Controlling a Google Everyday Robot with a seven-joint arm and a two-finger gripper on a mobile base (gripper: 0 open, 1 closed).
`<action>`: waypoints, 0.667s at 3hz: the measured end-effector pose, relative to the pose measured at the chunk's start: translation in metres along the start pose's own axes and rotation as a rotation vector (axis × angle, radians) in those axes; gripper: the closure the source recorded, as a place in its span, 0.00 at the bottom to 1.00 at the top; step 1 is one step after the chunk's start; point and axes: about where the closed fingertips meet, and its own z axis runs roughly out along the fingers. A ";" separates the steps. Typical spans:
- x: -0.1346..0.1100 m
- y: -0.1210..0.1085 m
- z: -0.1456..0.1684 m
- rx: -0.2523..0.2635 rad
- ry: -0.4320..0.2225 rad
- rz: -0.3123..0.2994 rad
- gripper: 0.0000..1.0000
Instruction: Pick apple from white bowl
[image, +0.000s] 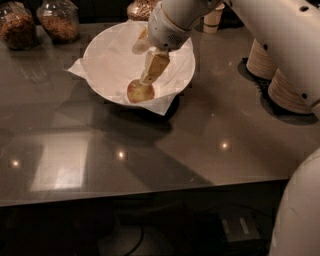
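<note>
The white bowl (107, 55) is wide, lined with crinkled white paper, and stands at the back middle of the dark counter. The apple (140, 92) is small, yellow-green with a reddish blush, and lies inside the bowl against its near wall. My gripper (146, 82) reaches down into the bowl from the upper right, and its tip is right on top of the apple. The white wrist above it hides part of the bowl's far rim.
Glass jars of brown snacks (59, 21) stand at the back left. Stacks of small paper bowls (287, 92) stand at the right, partly behind my arm. A paper cup (214, 19) is at the back. The counter's front edge (150, 192) runs across below.
</note>
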 end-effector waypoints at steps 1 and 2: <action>0.007 0.009 0.005 -0.029 0.006 0.014 0.30; 0.012 0.019 0.012 -0.059 0.004 0.031 0.28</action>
